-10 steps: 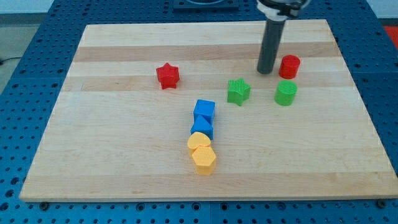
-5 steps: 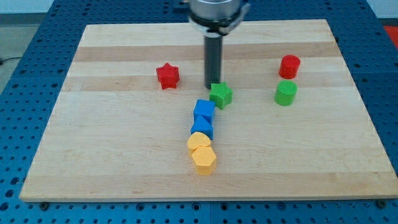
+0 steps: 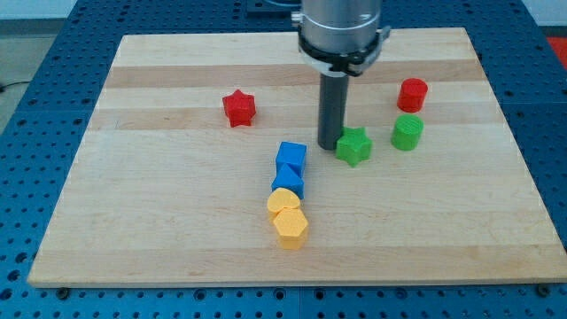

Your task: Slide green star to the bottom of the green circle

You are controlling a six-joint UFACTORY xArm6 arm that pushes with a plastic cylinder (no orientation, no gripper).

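The green star (image 3: 354,146) lies on the wooden board (image 3: 177,230), just left of and slightly below the green circle (image 3: 407,132). A small gap separates them. My tip (image 3: 328,146) is down on the board, touching the star's left side. The dark rod rises from it to the arm's head at the view's top.
A red cylinder (image 3: 412,94) stands just above the green circle. A red star (image 3: 238,107) lies to the left. Two blue blocks (image 3: 291,159) (image 3: 288,182) and two yellow blocks (image 3: 283,202) (image 3: 291,228) form a column below and left of my tip.
My tip swung from beside the red cylinder to the star's left. The green star went left toward the blue blocks, then right and a little down, closer to the green circle.
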